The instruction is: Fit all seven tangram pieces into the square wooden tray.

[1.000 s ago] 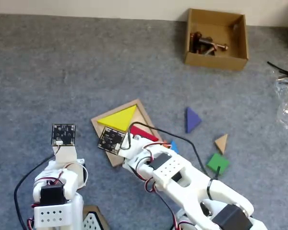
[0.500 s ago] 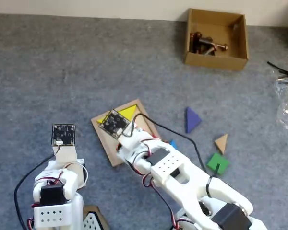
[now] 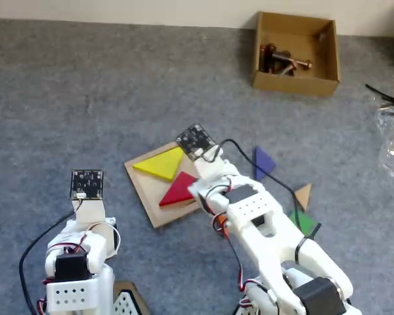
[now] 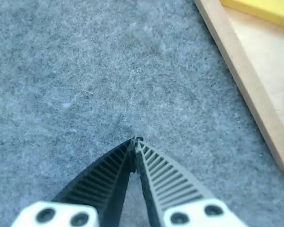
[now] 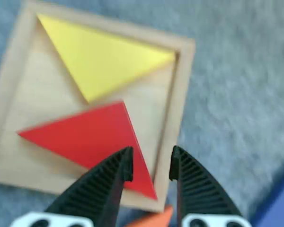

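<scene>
The right pincer hangs part-open with nothing between its jaws, over the tray's rim just past one tip of the red triangle. A second ago it sat low over the tray's near corner with the red piece half hidden under it. Since then the arm has swung across to the right side. The red triangle now lies flat inside the square wooden tray, its square corner close to that of the yellow triangle near the tray's middle.

That reads as a finished release: two big pieces are seated and the arm is free for the next.

The tray sits mid-surface, nearer the near edge. The other pieces lie loose toward the right edge: a blue triangle, a tan triangle and a green square partly under the arm. An orange piece lies just outside the rim.

The left pincer is closed on nothing, above bare surface beside the tray's rim, unmoved.
</scene>
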Robot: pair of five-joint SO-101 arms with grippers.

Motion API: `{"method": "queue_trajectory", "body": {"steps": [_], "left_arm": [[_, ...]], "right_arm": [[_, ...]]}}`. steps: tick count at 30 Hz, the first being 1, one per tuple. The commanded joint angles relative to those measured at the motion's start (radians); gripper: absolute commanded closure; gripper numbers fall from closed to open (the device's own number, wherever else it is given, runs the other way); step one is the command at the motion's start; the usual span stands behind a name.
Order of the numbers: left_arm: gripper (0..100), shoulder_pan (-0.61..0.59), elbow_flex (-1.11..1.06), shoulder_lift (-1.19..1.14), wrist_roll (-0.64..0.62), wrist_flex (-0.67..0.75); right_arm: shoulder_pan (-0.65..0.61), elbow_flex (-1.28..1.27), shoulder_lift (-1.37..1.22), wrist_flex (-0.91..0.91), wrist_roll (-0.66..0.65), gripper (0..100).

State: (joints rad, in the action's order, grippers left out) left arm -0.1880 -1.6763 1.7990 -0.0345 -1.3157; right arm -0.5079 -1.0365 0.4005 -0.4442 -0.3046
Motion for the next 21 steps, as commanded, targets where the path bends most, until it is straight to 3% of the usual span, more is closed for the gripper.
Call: {"method": "queue_trajectory", "body": {"steps": [1, 5, 21], "left_arm": [[100, -0.008, -0.021, -0.007, -0.003, -0.008], [100, -0.008, -0.021, -0.007, -0.003, -0.008], [100, -0.008, -0.021, -0.007, -0.003, -0.008]], "right_arm": [[0.050, 0.059, 0.013, -0.019, -0.043, 87.2], [0.084, 0.058, 0.015, -0.019, -0.098, 87.2], [0.159, 0.056, 0.013, 0.025, -0.104, 87.2]]}}
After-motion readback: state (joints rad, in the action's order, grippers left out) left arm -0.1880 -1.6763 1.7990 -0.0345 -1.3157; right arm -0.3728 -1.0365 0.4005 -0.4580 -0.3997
